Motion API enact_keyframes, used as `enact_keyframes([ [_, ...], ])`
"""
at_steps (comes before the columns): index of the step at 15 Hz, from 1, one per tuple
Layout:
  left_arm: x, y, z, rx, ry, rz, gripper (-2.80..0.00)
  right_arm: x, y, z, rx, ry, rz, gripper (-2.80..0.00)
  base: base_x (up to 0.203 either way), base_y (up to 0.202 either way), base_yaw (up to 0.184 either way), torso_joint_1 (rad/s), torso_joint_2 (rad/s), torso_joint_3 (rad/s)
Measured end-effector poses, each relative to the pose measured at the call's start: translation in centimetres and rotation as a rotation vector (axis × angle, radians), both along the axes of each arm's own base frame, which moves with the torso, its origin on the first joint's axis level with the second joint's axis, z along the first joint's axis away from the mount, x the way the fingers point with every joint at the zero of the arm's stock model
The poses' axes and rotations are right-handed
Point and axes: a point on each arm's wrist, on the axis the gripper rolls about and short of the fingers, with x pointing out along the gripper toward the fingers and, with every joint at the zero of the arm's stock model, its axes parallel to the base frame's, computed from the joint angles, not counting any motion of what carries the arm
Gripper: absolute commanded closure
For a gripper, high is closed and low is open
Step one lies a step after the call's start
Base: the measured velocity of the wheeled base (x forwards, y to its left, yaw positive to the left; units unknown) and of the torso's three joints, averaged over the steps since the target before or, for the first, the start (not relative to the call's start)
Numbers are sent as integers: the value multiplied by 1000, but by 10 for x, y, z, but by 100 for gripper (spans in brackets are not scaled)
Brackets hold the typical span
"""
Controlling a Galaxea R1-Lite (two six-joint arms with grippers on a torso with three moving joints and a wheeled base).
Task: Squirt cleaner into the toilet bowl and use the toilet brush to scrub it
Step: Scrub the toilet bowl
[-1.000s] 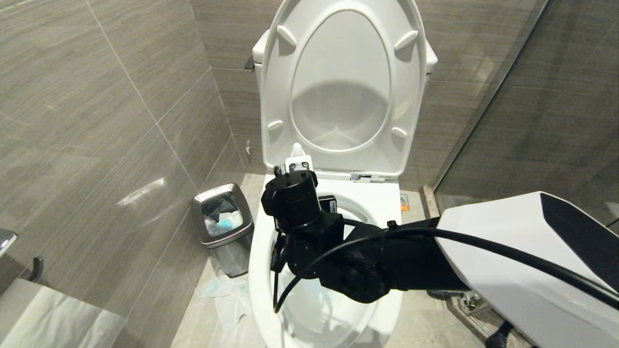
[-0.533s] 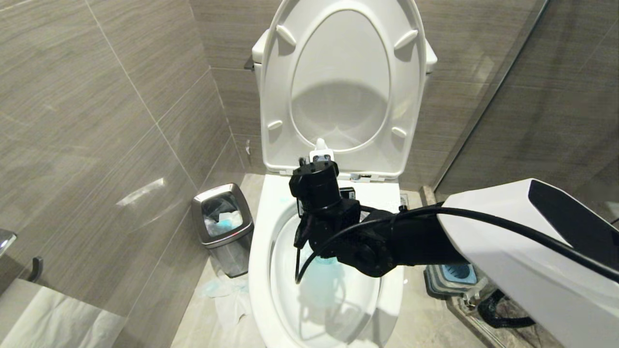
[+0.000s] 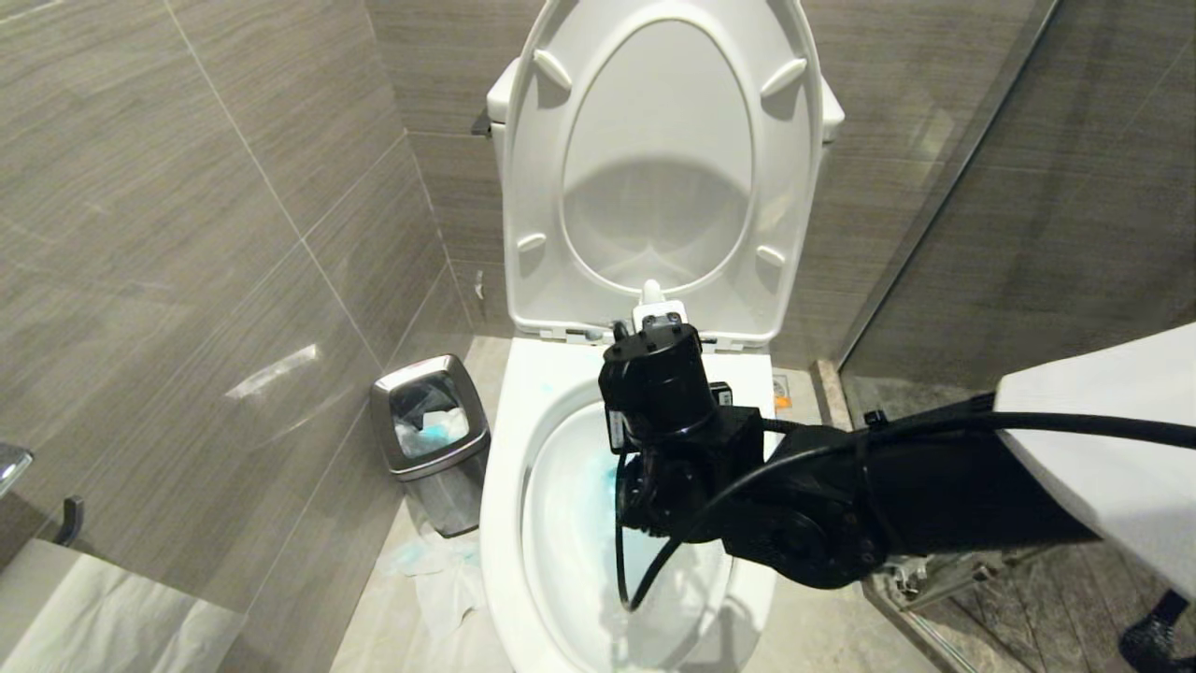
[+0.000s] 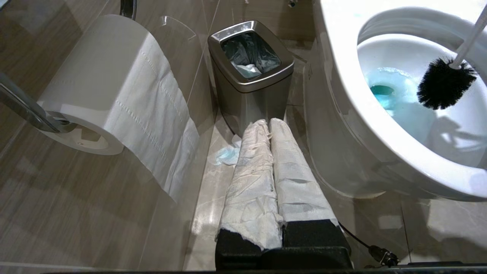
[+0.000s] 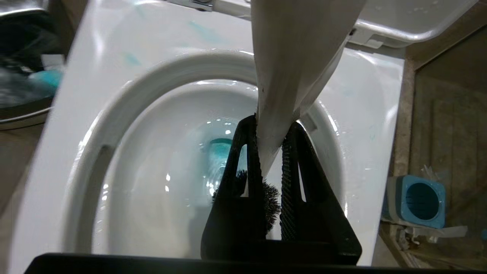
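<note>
The white toilet bowl [image 3: 505,486] stands open, with turquoise cleaner [image 4: 384,91] tinting the water at its bottom. My right gripper [image 5: 271,125] is over the bowl, shut on the slim white handle [image 5: 293,57] of the toilet brush. The brush's black bristle head [image 4: 443,83] hangs inside the bowl, just above the blue water. In the head view my right arm [image 3: 673,439] covers much of the bowl, and the rounded handle tip [image 3: 651,292] sticks up behind the wrist. My left gripper [image 4: 268,122], its fingers wrapped in white paper, is parked low beside the toilet, shut and empty.
The seat and lid [image 3: 659,159] are raised against the tank. A steel bin [image 3: 430,425] stands left of the toilet, with crumpled tissue [image 3: 420,561] on the floor. The blue-topped brush holder [image 5: 418,199] sits on the floor to the right. A toilet-paper roll [image 4: 114,87] hangs near my left gripper.
My right arm has swung to the right across the bowl, carrying the brush with it. More of the bowl's left side and the blue water shows. The left arm stayed put.
</note>
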Motion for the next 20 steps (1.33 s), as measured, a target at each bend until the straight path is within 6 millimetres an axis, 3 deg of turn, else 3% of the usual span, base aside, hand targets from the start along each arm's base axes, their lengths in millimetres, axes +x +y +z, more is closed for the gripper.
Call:
enact_keyframes([
  [4,0,0,0,0,0,0,0,-3,5,-3,6,1,9,0,0,0,0,0,0,0],
  [15,0,0,0,1,0,0,0,59,25,-59,14,-8,-71,0,0,0,0,0,0,0],
  [20,0,0,0,0,0,0,0,77,42,-82,25,-38,-100,0,0,0,0,0,0,0],
])
